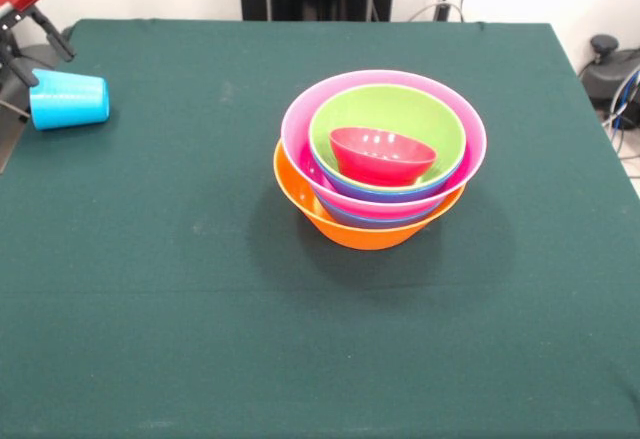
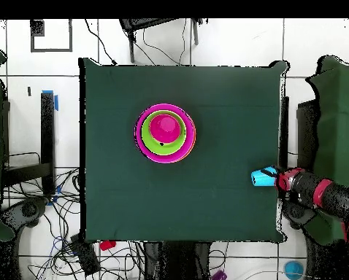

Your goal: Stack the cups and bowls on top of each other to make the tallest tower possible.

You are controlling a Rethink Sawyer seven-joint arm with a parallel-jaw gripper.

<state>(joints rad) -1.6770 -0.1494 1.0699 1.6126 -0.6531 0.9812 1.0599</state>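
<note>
The bowls [image 1: 380, 159] sat nested mid-frame, orange outermost, red innermost. At the upper left edge the gripper [image 1: 30, 84] had its jaws open above the blue cup [image 1: 68, 100], tipped sideways. Next, I judged: grasp it, carry it over and seat it on the red bowl [image 1: 382, 156].

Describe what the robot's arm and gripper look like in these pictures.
Only the end of the arm shows. In the overhead view it is red with black bands and joints, rounded and thick. In the front view the gripper is a red block at the top corner with thin black finger parts below it. No markings or loose cables on the arm can be made out.
</note>
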